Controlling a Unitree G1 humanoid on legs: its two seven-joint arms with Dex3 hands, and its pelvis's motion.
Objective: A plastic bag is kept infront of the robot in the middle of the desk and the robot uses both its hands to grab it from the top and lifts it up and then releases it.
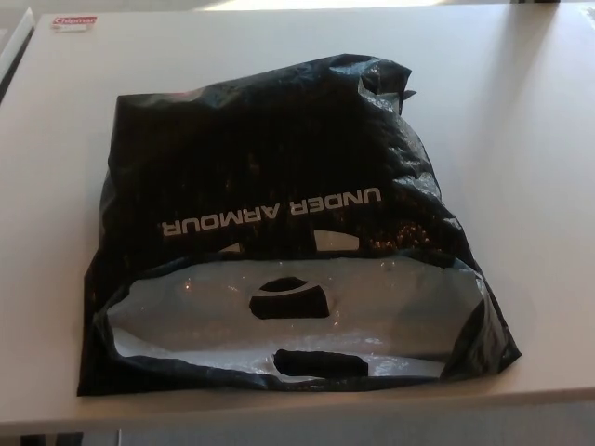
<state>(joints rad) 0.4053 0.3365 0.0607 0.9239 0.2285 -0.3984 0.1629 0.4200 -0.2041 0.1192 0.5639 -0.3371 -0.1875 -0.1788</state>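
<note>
— What do you see from the head view?

— One glossy black plastic bag lying flat on a pale, off-white desk, roughly in the middle of it. Nothing else of its kind; just the one.

— Which way does it lie?

— Its long axis runs from the desk's near edge toward the far edge, a little skewed. The open mouth end points to the near edge, toward the robot, and the closed bottom lies at the far side, with a crumpled peak at the bag's far right corner. White lettering, "UNDER ARMOUR", runs across the bag's middle and reads upside down from here.

— And the mouth?

— It is turned back, so the silvery grey inner lining shows as a wide band across the bag's near end. There are two handle cut-outs: an oval one in the middle of the band, and a longer slot just nearer the desk edge than the first.

— Anything inside the bag?

— I cannot tell; it lies fairly flat, slightly puffed, and the contents are hidden.

— The robot's hands?

— Neither hand shows, so I cannot say how they are held, and nothing has hold of the bag.

— Anything else on the desk?

— One small white label with red print, well apart from the bag, beyond its far left corner.
</note>
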